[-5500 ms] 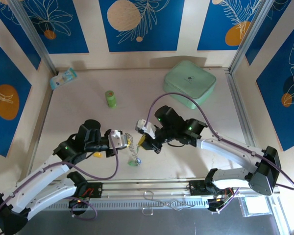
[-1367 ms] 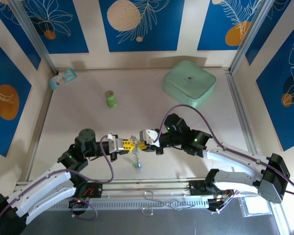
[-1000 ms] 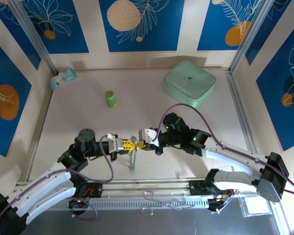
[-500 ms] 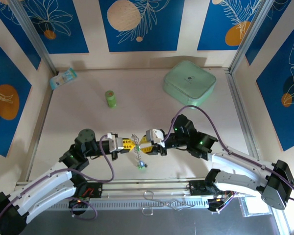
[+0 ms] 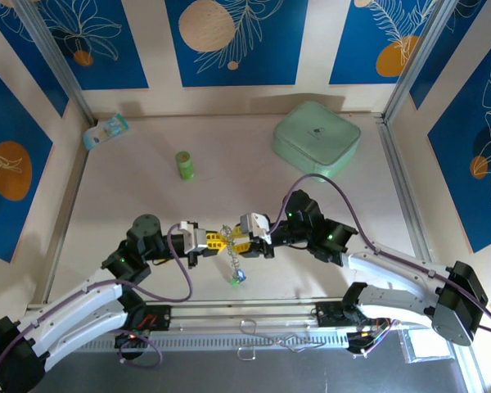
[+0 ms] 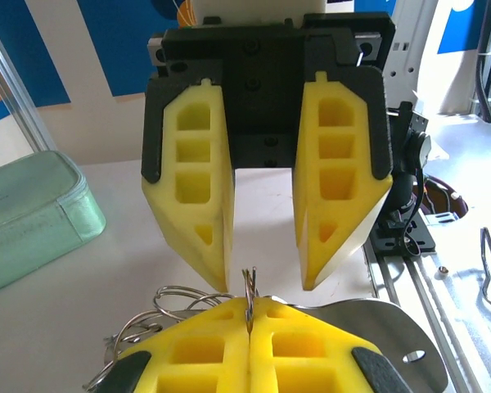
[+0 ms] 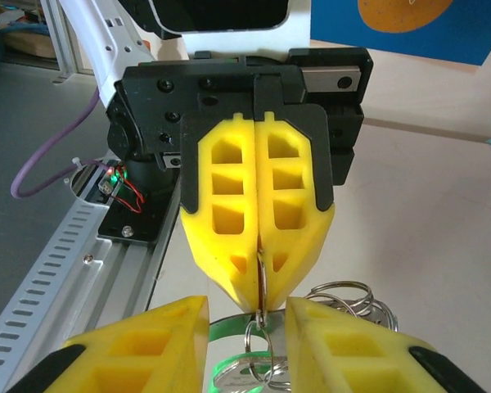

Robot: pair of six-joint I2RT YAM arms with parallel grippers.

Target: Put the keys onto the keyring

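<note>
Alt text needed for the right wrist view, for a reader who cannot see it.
The left gripper, facing the camera, is shut on the thin wire of the keyring, with the ring's coils and a green key just beneath. The right gripper stands open at the bottom edge, its yellow fingers either side of the ring, over a pale table.

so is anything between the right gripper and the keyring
Nothing visible does. The right gripper is open and faces the keyring head-on. The left gripper is shut on the ring's wire from the opposite side, and the keys hang below, out of the path.
</note>
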